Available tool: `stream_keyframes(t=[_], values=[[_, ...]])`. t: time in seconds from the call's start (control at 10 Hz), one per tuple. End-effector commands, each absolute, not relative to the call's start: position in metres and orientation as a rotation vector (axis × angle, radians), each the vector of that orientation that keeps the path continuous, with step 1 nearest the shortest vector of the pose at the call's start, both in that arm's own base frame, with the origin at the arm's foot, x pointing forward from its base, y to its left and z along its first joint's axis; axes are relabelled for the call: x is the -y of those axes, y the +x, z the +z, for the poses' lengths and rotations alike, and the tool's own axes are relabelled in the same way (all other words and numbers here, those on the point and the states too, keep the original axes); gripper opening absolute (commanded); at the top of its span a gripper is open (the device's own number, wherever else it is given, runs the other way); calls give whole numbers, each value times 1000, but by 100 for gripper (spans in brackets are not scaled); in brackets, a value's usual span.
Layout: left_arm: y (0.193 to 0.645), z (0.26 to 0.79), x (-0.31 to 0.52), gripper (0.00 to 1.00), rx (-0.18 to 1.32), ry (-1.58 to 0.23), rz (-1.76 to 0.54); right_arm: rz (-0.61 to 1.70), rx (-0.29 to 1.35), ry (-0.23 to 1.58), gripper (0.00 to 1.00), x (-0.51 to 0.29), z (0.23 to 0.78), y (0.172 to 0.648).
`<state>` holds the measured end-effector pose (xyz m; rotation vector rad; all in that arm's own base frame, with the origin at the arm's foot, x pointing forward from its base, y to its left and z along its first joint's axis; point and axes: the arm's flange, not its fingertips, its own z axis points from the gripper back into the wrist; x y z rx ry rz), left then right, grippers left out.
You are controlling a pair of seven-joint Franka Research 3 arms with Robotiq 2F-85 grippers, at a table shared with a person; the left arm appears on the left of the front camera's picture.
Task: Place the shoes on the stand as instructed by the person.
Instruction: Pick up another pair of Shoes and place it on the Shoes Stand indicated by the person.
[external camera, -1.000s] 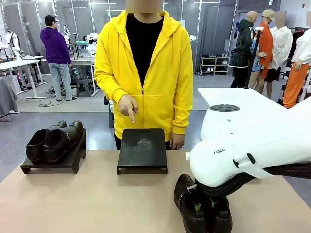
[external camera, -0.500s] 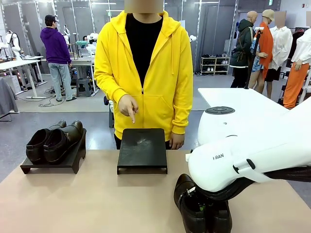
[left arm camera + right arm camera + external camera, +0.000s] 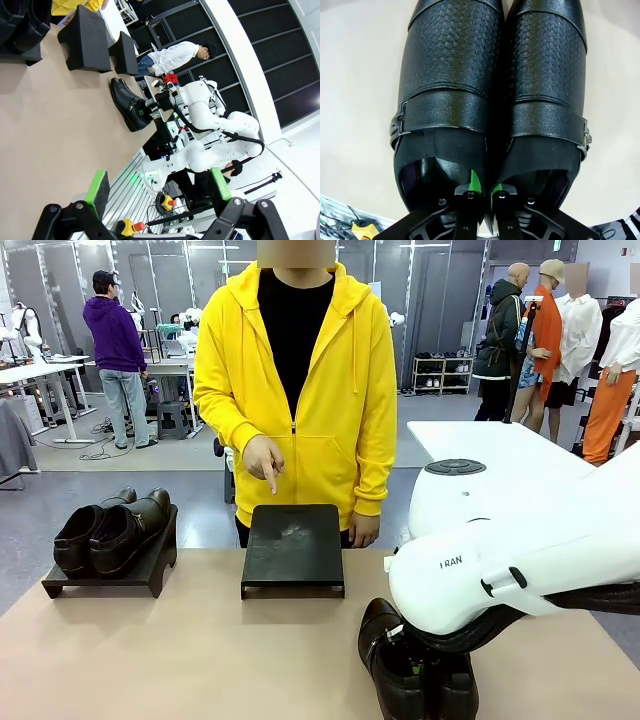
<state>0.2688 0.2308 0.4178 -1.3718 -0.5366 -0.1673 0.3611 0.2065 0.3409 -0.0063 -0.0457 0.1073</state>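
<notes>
Even, bright overhead light, soft shadows; my wrist views bend at the edges; everything sharp, no glare.

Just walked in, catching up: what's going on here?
The right gripper is shut on the adjoining inner walls of a black buckled leather shoe pair at the table's near side. The person in the yellow hoodie points at the empty black stand. Another black pair sits on the left stand; the left gripper hangs open.

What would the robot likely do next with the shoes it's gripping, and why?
Probably lift the pair of shoes off the table. The right gripper is shut on their touching inner walls, they rest on the table, and the person's hand points down at the bare middle stand.
</notes>
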Motion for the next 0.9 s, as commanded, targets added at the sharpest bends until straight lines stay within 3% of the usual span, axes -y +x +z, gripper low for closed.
stream_keyframes(t=[0.0, 0.1, 0.4, 0.8], values=[[264, 421, -230, 100, 529, -1375, -179, 114, 46, -9, 0, -208, 341, 362], [264, 421, -230, 100, 529, -1375, -179, 107, 46, -6, 7, -207, 341, 361], [264, 421, -230, 100, 529, -1375, -179, 87, 117, 3, 7, -189, 427, 362], [264, 421, -230, 100, 529, -1375, -179, 57, 272, -11, 7, -221, 509, 411]])
